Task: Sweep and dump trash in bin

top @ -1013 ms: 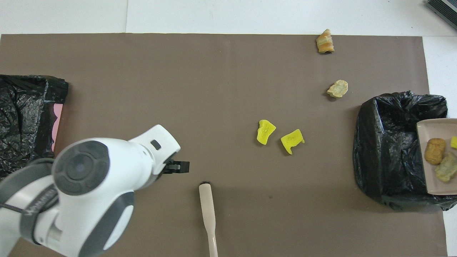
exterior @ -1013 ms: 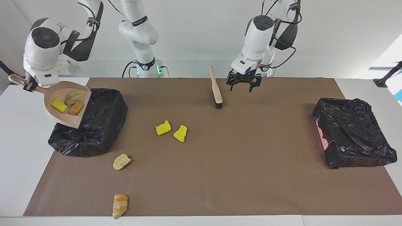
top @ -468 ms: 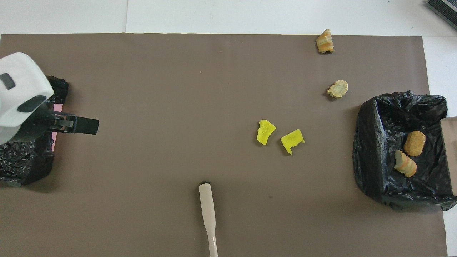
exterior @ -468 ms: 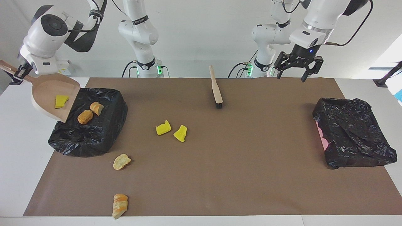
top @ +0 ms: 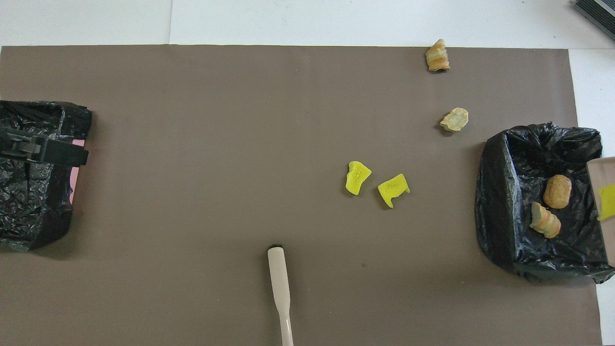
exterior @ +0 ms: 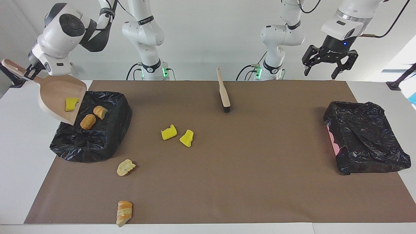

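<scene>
My right gripper (exterior: 31, 70) is shut on the handle of the beige dustpan (exterior: 55, 94) and holds it tilted over the black-bagged bin (exterior: 97, 143) at the right arm's end. One yellow chunk (exterior: 71, 104) clings to the pan. Two bread lumps (exterior: 88, 121) (exterior: 100, 111) lie in the bin. On the brown mat lie two yellow chunks (exterior: 169, 132) (exterior: 187, 137) and two bread lumps (exterior: 125, 167) (exterior: 124, 212). The beige hand brush (exterior: 223, 92) lies on the mat near the robots. My left gripper (exterior: 326, 66) is open, empty and raised at the left arm's end.
A second black-bagged bin (exterior: 364, 139) with a pink rim stands at the left arm's end. In the overhead view the left gripper's fingers (top: 62, 154) show over this bin (top: 33, 211). White table surrounds the mat (exterior: 260, 169).
The dustpan tipped and two bread lumps slid into the bin; the yellow chunk stayed on the pan. My left gripper rose from beside the brush and moved to the left arm's end.
</scene>
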